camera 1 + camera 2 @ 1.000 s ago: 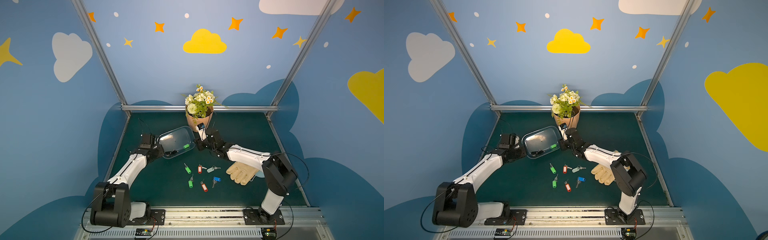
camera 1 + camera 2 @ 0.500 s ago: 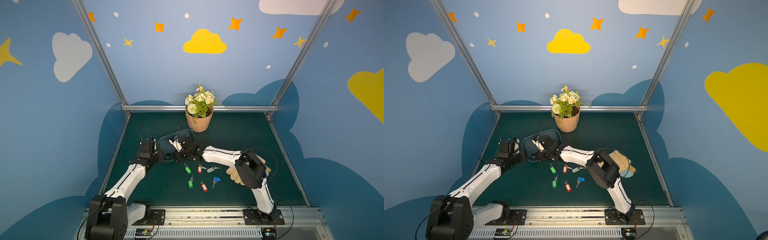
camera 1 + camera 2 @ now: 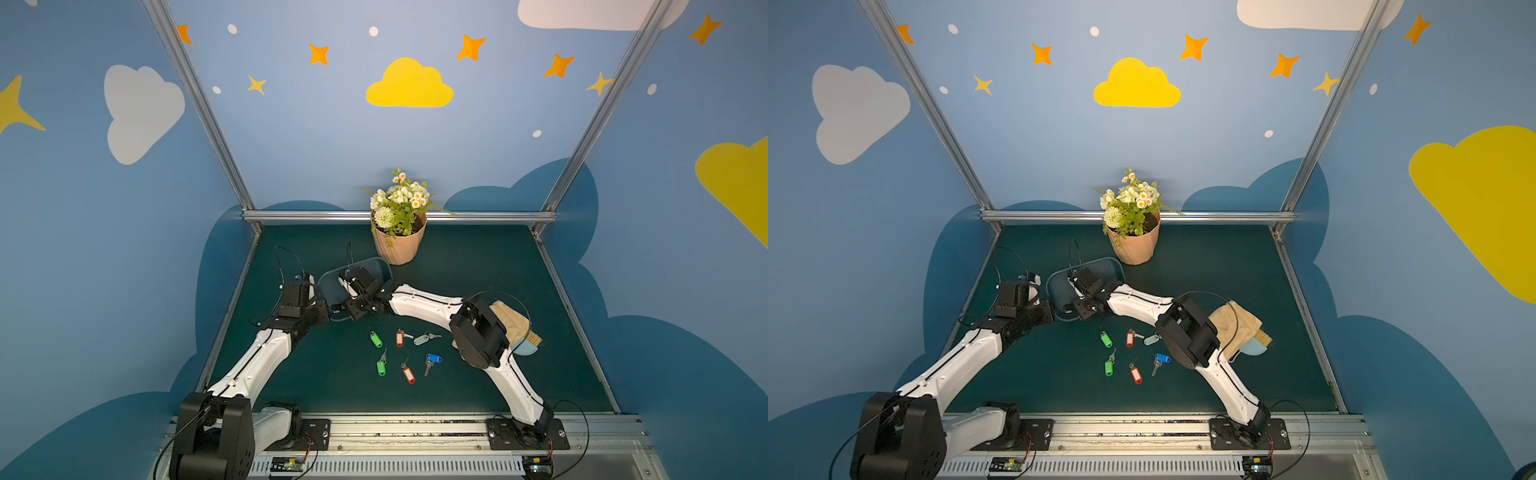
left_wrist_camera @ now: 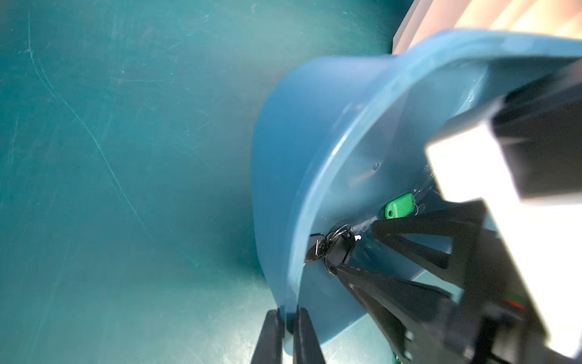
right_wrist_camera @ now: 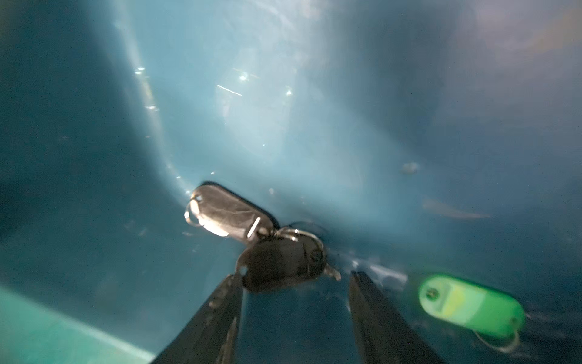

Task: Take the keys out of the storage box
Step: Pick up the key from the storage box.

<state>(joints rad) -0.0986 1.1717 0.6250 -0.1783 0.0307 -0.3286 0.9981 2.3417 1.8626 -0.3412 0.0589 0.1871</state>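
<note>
The blue-grey storage box (image 3: 376, 262) (image 3: 1105, 262) stands tilted on the green mat. My left gripper (image 4: 288, 315) is shut on its rim (image 4: 318, 201). Inside the box my right gripper (image 5: 296, 275) (image 4: 353, 246) is open. One of its fingertips (image 5: 234, 280) is beside a black-tagged key (image 5: 278, 263). A second black-tagged key (image 5: 226, 214) lies just beyond, and a green-tagged key (image 5: 469, 305) (image 4: 400, 206) lies off to the side. Several more keys lie on the mat in front of the box: green (image 3: 376, 338), red (image 3: 400, 338), pale grey (image 3: 421, 339), blue (image 3: 433, 358).
A peach flower pot (image 3: 399, 249) stands just behind the box. At the right, partly behind my right arm, lie a beige glove (image 3: 513, 318) and a pale blue brush (image 3: 525, 348). Metal rails edge the mat.
My right gripper has swung from beside the flower pot down into the box and opened wider. The box has dropped lower in my left gripper's hold.
</note>
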